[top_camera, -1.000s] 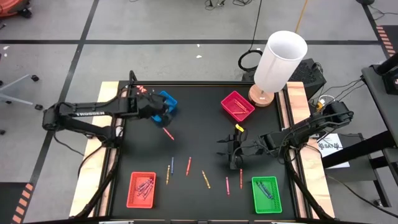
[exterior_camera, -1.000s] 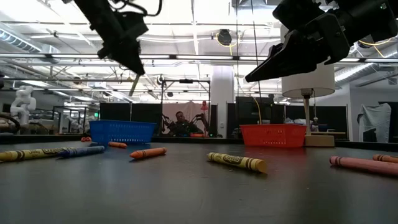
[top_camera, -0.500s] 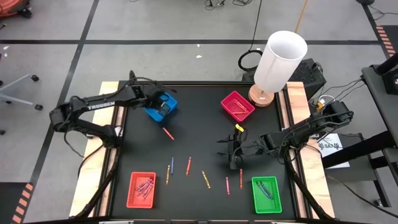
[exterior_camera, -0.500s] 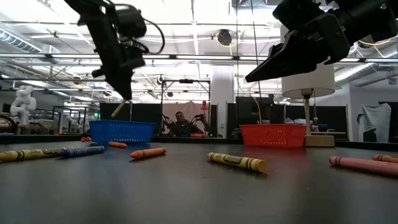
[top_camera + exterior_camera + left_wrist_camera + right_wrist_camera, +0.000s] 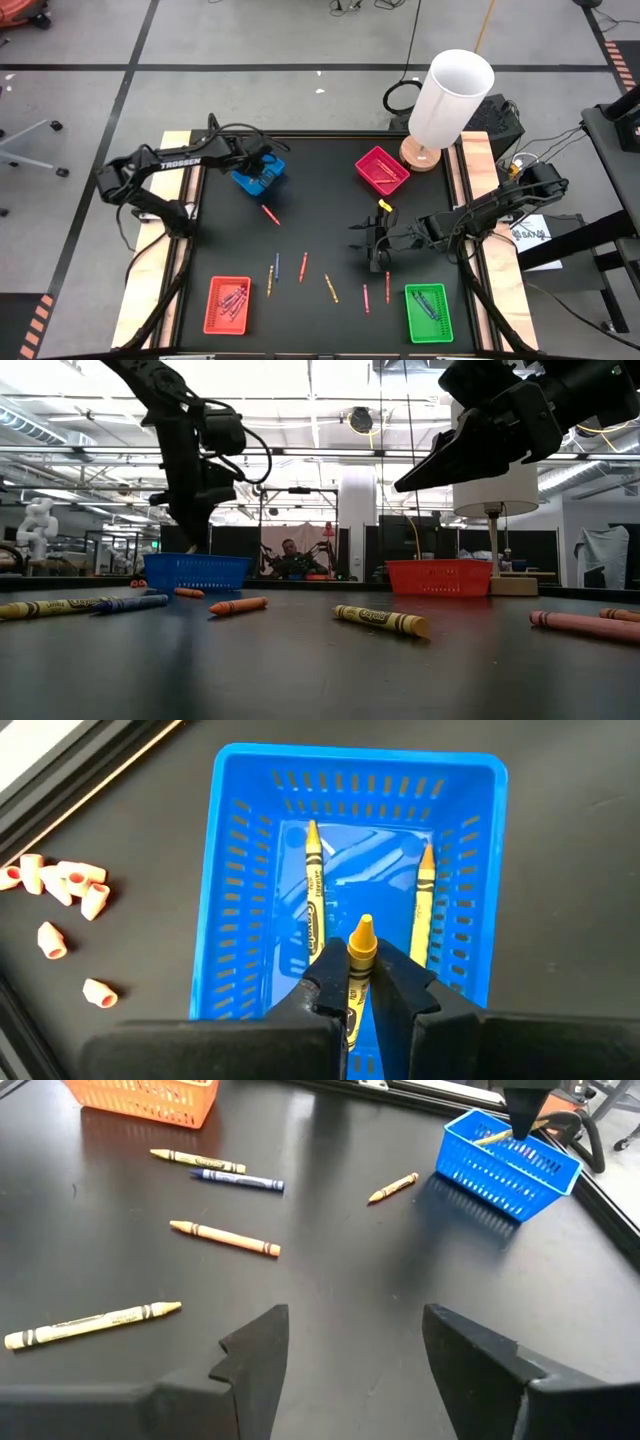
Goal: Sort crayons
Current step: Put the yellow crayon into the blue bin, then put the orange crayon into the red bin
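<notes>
Blue tray (image 5: 232,850) — two yellow crayons (image 5: 313,890) lie inside; left claw (image 5: 361,982) above it, shut on a third yellow crayon (image 5: 360,948). Red tray (image 5: 227,305) and green tray (image 5: 429,313) each hold crayons. Right claw (image 5: 350,1340) gapes empty over loose crayons (image 5: 224,1237) on the counter (image 5: 330,1260). Left wrist view shows pink bits (image 5: 62,885) beside the tray.

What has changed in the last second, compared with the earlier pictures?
The left gripper, shut on a yellow crayon, swung back over the blue tray and lowered the crayon toward it. The right gripper stayed open and still; the loose crayons did not move.
</notes>
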`<control>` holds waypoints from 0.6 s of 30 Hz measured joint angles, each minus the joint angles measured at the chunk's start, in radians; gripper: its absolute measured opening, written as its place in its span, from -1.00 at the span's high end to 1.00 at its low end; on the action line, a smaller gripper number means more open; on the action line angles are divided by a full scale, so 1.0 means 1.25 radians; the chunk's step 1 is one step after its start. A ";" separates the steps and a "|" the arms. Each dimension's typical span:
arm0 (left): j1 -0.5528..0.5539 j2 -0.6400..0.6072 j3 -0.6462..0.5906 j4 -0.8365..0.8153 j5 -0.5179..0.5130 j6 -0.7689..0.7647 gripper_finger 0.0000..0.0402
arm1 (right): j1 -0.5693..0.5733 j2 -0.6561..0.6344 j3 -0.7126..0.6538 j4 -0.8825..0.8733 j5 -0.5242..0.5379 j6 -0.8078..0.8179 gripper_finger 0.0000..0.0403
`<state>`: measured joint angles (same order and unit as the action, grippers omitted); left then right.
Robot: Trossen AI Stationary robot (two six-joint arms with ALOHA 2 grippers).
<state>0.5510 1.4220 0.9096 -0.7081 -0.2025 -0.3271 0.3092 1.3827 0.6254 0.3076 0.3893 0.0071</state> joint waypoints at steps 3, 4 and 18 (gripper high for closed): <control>0.000 0.008 0.000 0.002 -0.001 0.000 0.88 | 0.000 0.000 0.000 -0.010 0.000 0.000 -0.07; 0.000 0.010 0.000 0.001 -0.001 0.000 0.85 | 0.000 0.000 0.000 -0.015 0.000 0.000 -0.07; -0.015 0.013 0.000 0.018 -0.044 -0.003 0.34 | 0.000 0.000 0.000 -0.031 0.000 0.000 -0.07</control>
<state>0.5324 1.4382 0.9096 -0.6853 -0.2575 -0.3309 0.3088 1.3827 0.6254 0.2684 0.3897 0.0067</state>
